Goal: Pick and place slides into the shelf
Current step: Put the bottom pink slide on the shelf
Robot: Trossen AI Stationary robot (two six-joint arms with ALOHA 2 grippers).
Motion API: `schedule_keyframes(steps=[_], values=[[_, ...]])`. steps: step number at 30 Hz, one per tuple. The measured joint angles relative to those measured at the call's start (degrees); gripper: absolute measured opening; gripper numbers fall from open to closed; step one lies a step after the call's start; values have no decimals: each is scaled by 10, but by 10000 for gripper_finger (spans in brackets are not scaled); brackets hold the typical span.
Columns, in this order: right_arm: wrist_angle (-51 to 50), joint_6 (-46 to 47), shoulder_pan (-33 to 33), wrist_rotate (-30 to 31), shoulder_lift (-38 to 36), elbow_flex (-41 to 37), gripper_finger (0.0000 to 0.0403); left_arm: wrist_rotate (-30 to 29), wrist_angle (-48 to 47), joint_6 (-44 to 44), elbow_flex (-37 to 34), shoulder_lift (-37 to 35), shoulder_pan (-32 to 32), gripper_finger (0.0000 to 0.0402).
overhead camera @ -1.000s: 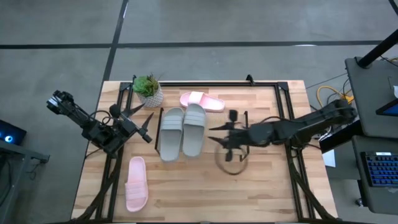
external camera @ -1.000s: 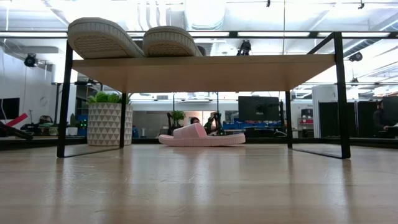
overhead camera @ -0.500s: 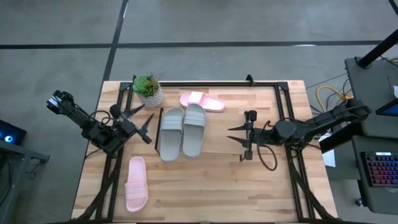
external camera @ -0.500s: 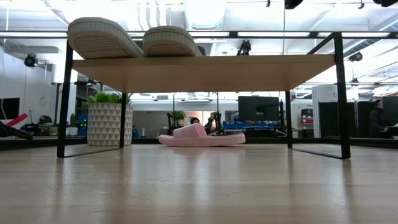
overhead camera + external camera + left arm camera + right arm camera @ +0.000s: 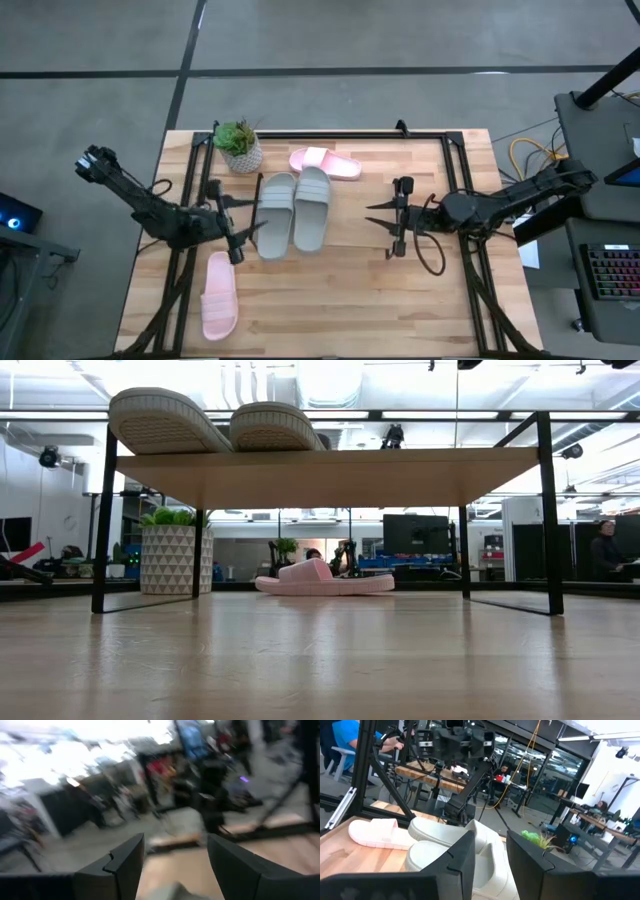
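From above, four slides show. Two grey slides lie side by side on the shelf, at its left end. One pink slide lies on the table behind the shelf, and a second pink slide lies near the table's front left. One potted plant stands at the far left corner. The left gripper hovers between the front pink slide and the grey pair, its fingers spread and holding nothing. The right gripper hangs by the shelf's right end, fingers apart, empty.

At table height, two grey soles overhang the shelf board; one pink slide lies beyond.

The left wrist view shows two parted fingers, all else blurred.

The right wrist view shows two fingers with a gap between them, the two grey slides, one pink slide and the plant.
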Motion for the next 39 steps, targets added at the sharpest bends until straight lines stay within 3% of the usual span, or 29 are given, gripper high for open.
schedule_keyframes(steps=[4, 7, 10, 13, 25, 33, 39], values=[[0, -18, 0, 0, 0, 1, 96, 36, -229, -176, 74, 9, 0, 202], [-1, -18, 0, 0, 0, 1, 95, 127, -383, -312, 125, 19, 0, 202], [-7, -18, 0, 1, 0, 1, 95, 222, -479, -418, 160, 34, 0, 202], [-9, -18, 0, 1, 0, 1, 92, 279, -537, -492, 173, 52, 0, 202], [-26, -15, 0, 1, 0, 0, 85, 477, -665, -754, 176, 118, -4, 202], [-26, -13, 0, 1, 0, -4, 87, 498, -696, -801, 176, 152, -35, 202], [-26, -10, 0, 1, 0, -6, 78, 497, -711, -908, 158, 168, -98, 202]])
